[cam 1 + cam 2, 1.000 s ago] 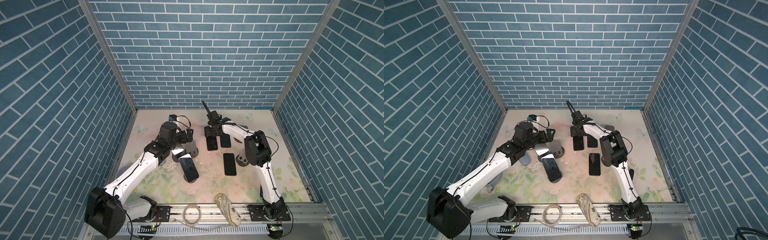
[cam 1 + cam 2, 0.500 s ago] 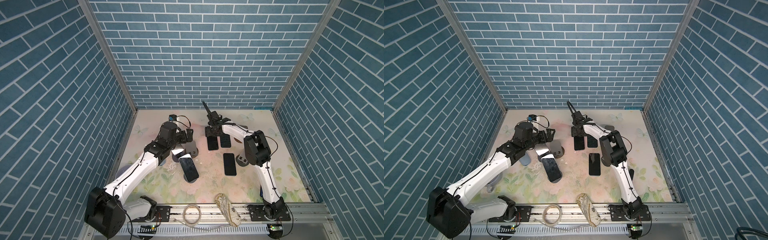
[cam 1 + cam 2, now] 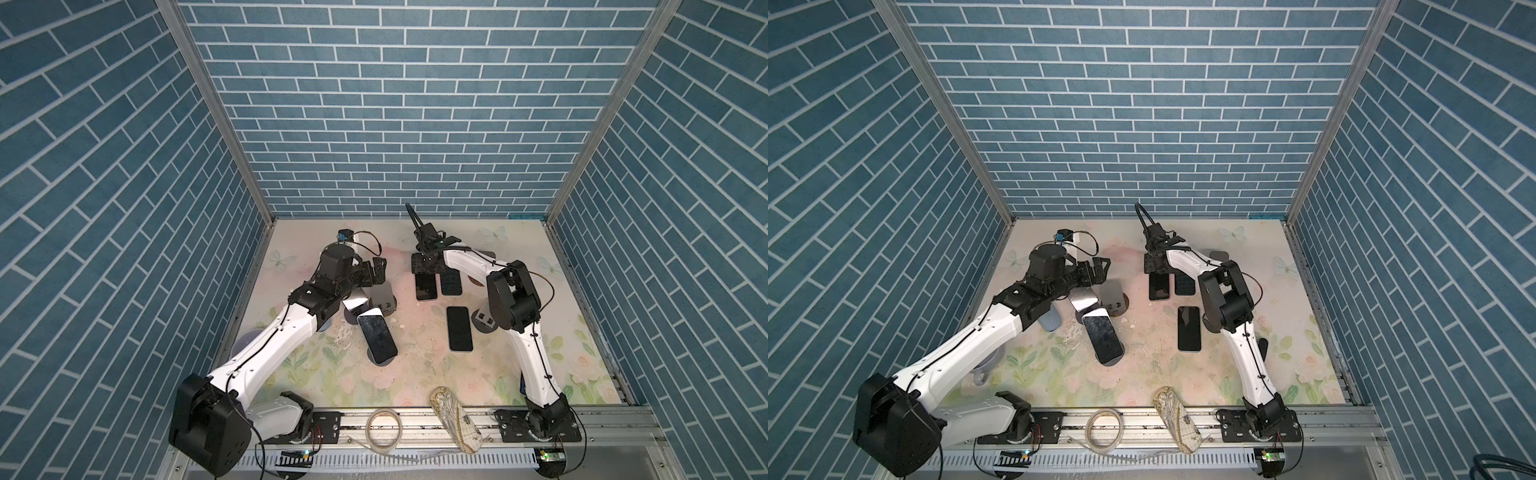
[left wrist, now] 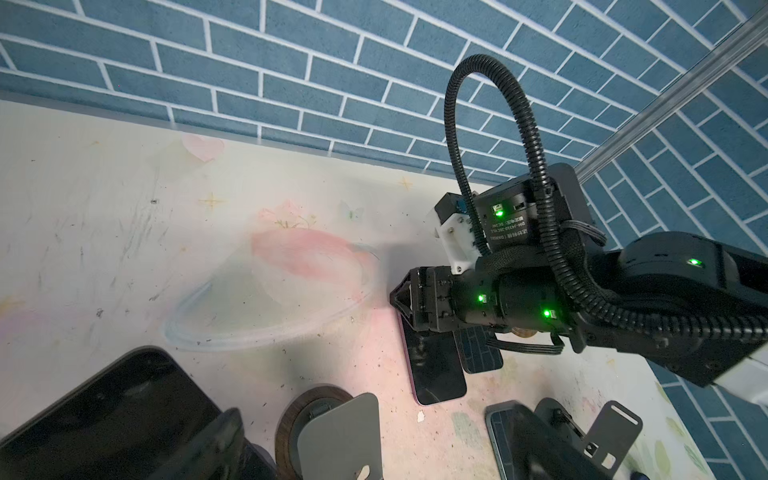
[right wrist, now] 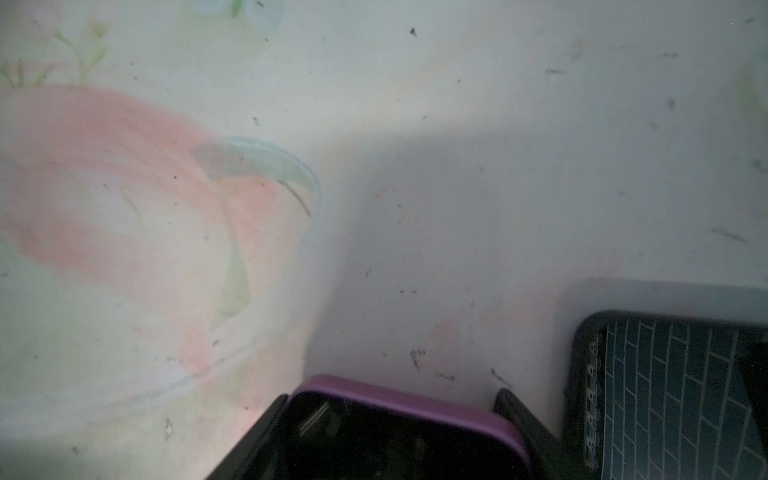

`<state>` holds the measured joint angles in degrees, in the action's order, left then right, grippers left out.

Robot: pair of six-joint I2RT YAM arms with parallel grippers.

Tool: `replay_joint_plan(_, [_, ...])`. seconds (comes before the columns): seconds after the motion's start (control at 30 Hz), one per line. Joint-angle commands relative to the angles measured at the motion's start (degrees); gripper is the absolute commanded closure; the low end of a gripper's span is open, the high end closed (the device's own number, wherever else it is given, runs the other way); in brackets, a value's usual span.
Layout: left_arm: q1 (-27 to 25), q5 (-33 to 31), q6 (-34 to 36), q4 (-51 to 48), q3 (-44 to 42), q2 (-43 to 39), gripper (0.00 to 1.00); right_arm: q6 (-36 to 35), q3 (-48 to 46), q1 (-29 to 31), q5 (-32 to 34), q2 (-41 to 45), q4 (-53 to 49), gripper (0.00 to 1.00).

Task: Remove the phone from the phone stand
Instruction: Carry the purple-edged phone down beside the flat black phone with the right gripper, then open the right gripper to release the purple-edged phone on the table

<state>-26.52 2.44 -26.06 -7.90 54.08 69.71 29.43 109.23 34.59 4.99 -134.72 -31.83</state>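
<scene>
A purple-cased phone (image 5: 399, 415) lies screen up on the floral table (image 3: 415, 374) at the far middle, seen in both top views (image 3: 426, 286) (image 3: 1159, 286). My right gripper (image 5: 390, 405) (image 3: 424, 266) is shut on its far end, one finger on each long side. A grey phone stand (image 3: 382, 297) (image 4: 336, 432) on a round wooden base stands empty. My left gripper (image 3: 376, 270) (image 4: 374, 436) hovers over that stand, open, holding nothing. Another phone (image 3: 376, 336) leans on a second stand in front of it.
A dark phone (image 3: 451, 282) lies beside the purple one. A black phone (image 3: 459, 328) lies flat mid-table next to a dark stand (image 3: 484, 322). A tape roll (image 3: 384, 428) and a patterned pouch (image 3: 455, 419) rest on the front rail. Brick walls enclose three sides.
</scene>
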Motion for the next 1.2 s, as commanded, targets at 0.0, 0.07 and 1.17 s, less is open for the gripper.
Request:
replay_joint_plan(0.0, [-0.2,-0.5,0.8,-0.2,-0.5,-1.1,0.0,2.1,2.1,-0.3,1.9,-1.3,-0.3,0.42])
replay_joint_plan(0.07, [-0.2,-0.4,0.9,-0.3,-0.6,-1.2,0.0,2.2,2.0,-0.3,1.9,-1.3,-0.3,0.4])
replay_joint_plan(1.17, [-0.2,-0.2,0.6,-0.2,-0.3,-0.2,0.0,1.4,2.7,-0.3,3.1,-1.8,-2.7,0.19])
